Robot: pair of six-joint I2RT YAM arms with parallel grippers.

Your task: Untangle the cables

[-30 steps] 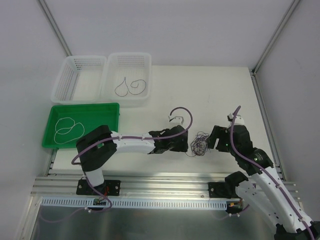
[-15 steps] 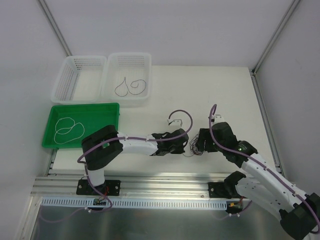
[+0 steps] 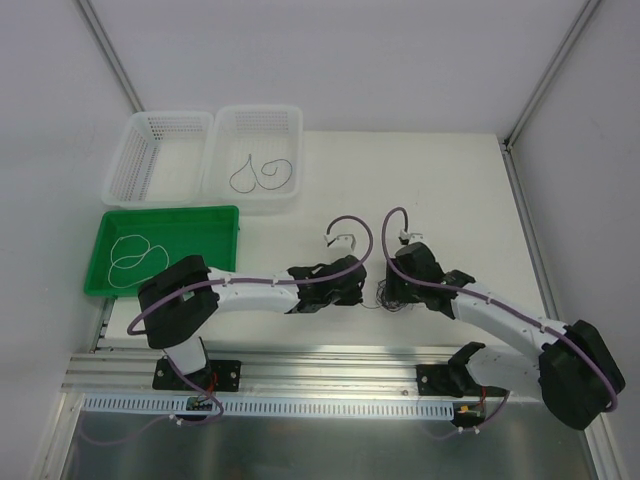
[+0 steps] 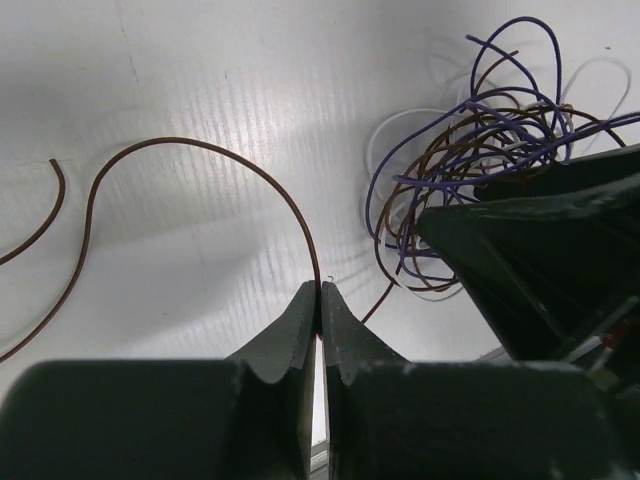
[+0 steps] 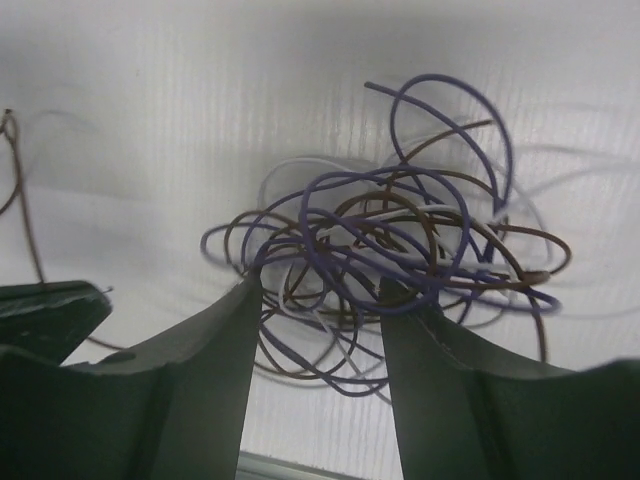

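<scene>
The cables form one tangle (image 5: pixel 400 250) of purple, brown and white strands on the white table, small and dark in the top view (image 3: pixel 384 298) between my two grippers. A brown cable (image 4: pixel 180 142) arcs out of it to the left. My left gripper (image 4: pixel 320 290) (image 3: pixel 364 292) is shut on that brown strand at its fingertips. My right gripper (image 5: pixel 322 290) (image 3: pixel 392 288) stands low over the tangle. Its jaws are apart, one on each side of the near loops, with several strands between them. Its dark body (image 4: pixel 540 260) fills the right of the left wrist view.
A green tray (image 3: pixel 225 215) at the left holds a white cable loop (image 3: pixel 135 255). Behind it stand two white baskets; the left one (image 3: pixel 160 120) is empty and the right one (image 3: pixel 290 115) holds a dark cable (image 3: pixel 262 175). An aluminium rail (image 3: pixel 320 365) runs along the near edge.
My left gripper has closed on the brown strand and shifted slightly left. The right arm has swung left and down onto the tangle, its jaws narrowing.
</scene>
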